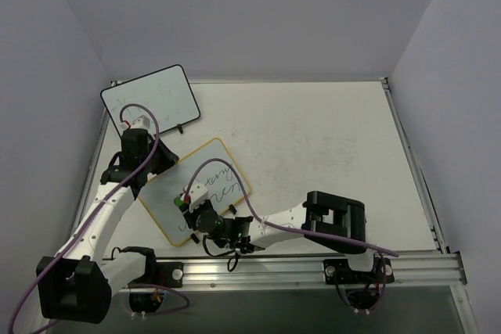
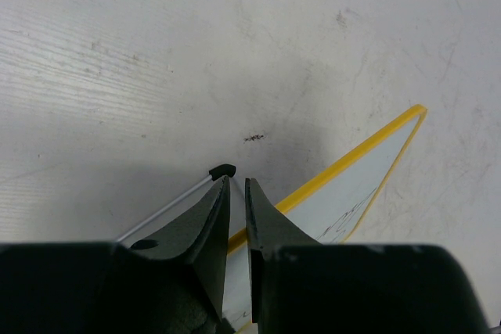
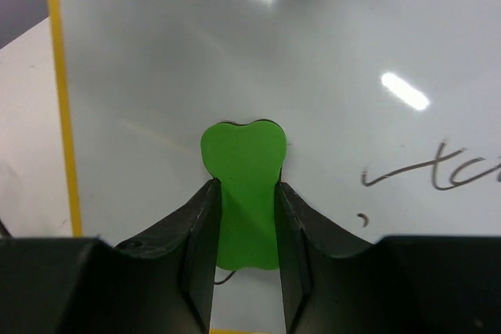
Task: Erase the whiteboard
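Whiteboard is held tilted over the near-left of the table, long axis diagonal from near-left to far-right. Right gripper is clamped on a green eraser over the board. Left gripper jaws are pinched on the yellow rim. Scuffed white tabletop, pale walls.

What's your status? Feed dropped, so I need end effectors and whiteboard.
Left end effector shut on whiteboard edge. Right end effector holds green eraser on it. Writing left to wipe. Nothing blocking.
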